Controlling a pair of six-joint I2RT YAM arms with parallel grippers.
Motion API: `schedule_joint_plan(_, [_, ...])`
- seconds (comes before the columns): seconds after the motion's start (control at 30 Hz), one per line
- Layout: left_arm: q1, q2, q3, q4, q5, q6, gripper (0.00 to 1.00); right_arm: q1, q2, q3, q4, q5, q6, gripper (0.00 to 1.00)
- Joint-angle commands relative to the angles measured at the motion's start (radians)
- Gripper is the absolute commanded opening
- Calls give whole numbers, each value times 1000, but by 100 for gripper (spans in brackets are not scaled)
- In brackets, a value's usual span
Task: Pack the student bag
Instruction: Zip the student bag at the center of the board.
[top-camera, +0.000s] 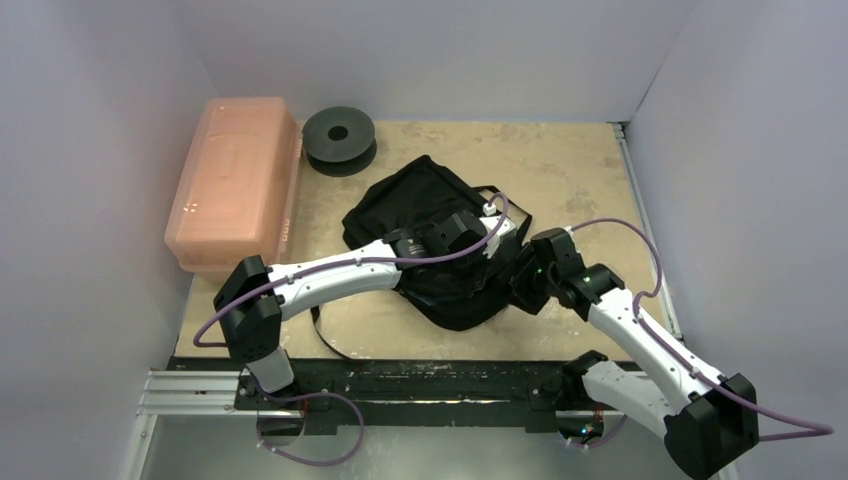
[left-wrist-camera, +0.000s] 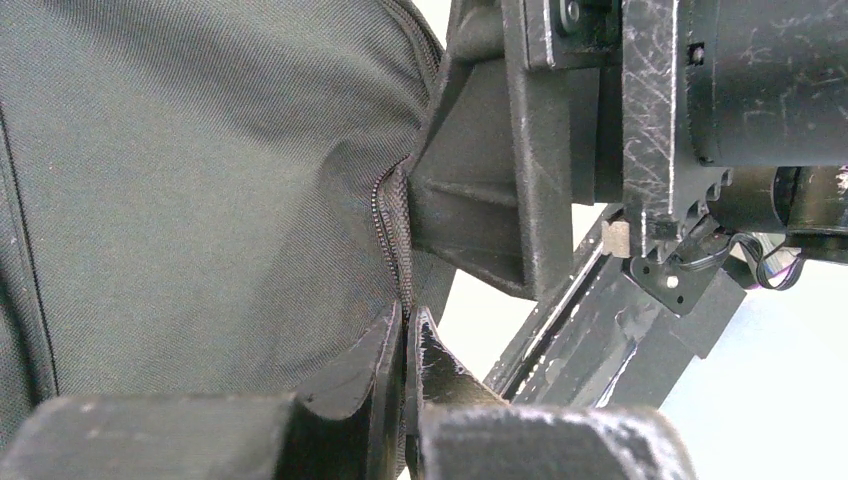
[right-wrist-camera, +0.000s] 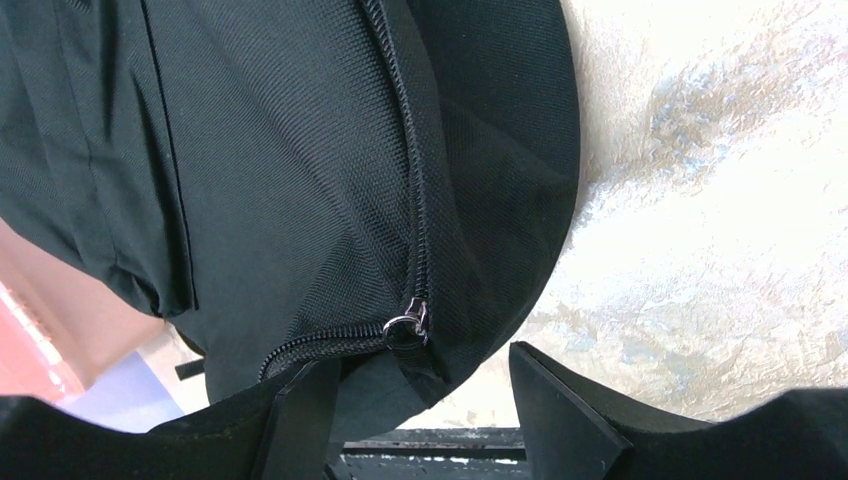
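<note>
Black student bag (top-camera: 420, 192), left jaws pinching its zip (left-wrist-camera: 392, 240) (right jaws apart)

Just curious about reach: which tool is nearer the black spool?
Left. The left tool pinches the student bag right of the black spool; the right tool sits farther, toward the near side.

Table (top-camera: 570, 165): student bag (top-camera: 400, 205) centre; pink box (top-camera: 235, 180), black spool (top-camera: 338, 135) far-left.

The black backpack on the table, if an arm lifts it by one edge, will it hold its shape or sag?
Probably sags: the backpack is soft woven fabric, creasing where the left gripper pinches at its zip. It lies slumped, so it is likely light. The loose strap may trail or snag.
</note>
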Motion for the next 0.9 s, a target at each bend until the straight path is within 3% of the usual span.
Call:
schedule_joint_plan(0.0, [9,-32,55,43,8,-5,0,15,17,29,25,110,63,67])
schedule_joint_plan(0.47, [40,-20,52,53,33,-14,0,117,174,102,7,219,9,71])
schedule_joint_plan(0.6, [49,-11,44,50,24,-8,0,151,164,76,-7,246,-15,59])
schedule_joint_plan(0.7, [56,-4,34,45,14,-3,0,153,141,59,-19,270,-22,56])
schedule_joint_plan(0.87, [69,17,32,38,20,3,0,156,132,69,-21,254,-75,37])
